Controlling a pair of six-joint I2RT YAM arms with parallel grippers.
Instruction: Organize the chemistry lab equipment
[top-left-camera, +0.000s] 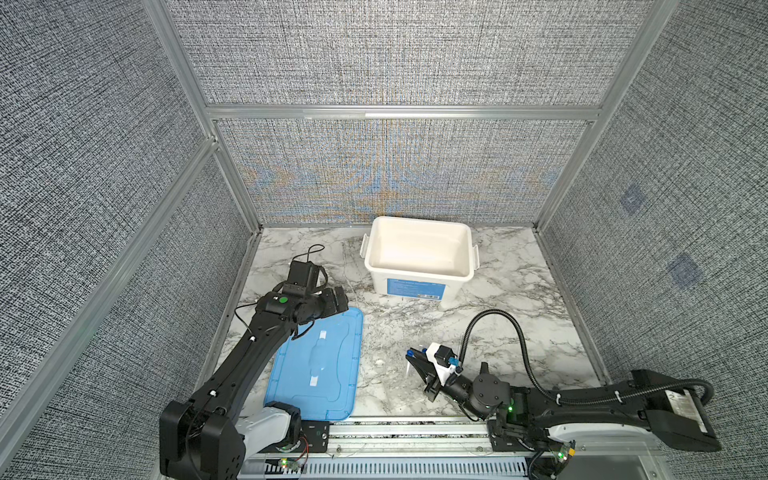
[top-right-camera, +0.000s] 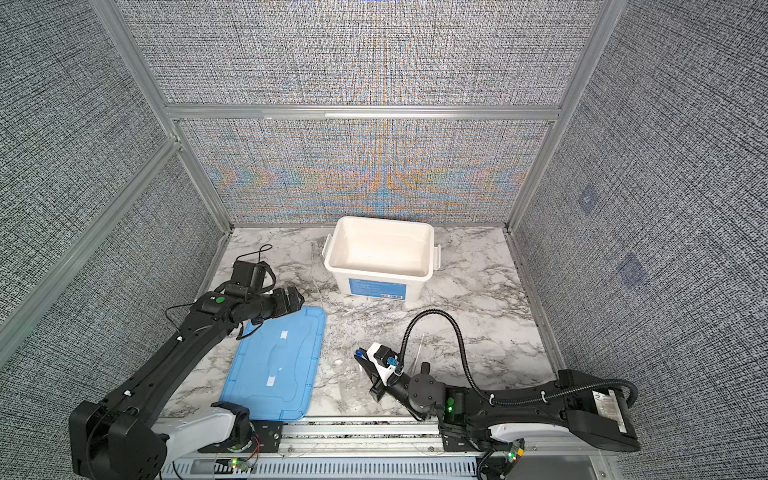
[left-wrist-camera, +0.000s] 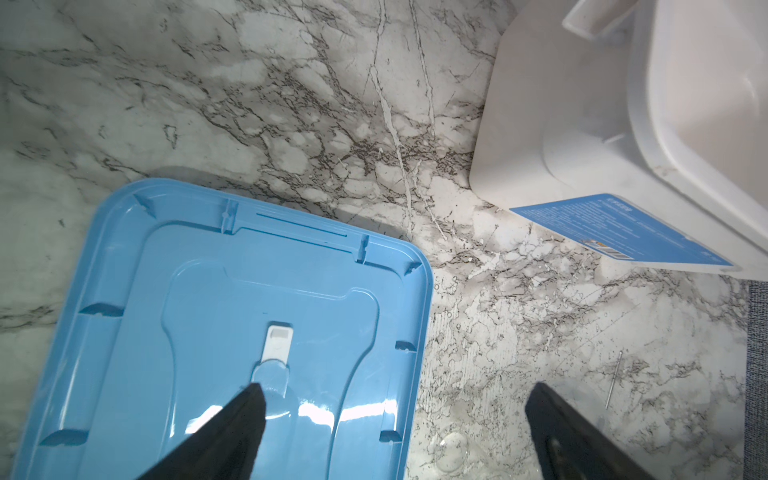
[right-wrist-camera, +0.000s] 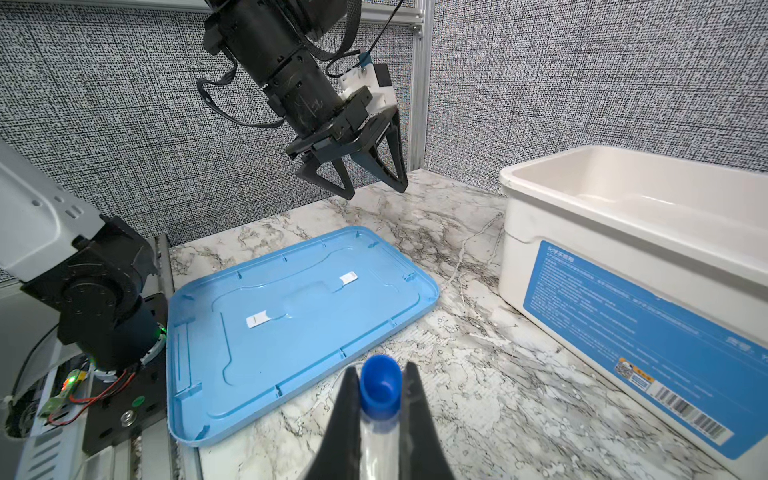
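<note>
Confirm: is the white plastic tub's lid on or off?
Off. The white plastic tub stands open-topped, its inside showing; the flat blue lid lies apart from it on the marble table.

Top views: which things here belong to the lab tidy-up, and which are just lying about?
Job:
- blue-capped clear tube, clamped in the right gripper
- thin clear rod on the marble
- small clear piece beside the lid
- white tub, open

Lying about:
- blue lid, flat on the marble
</note>
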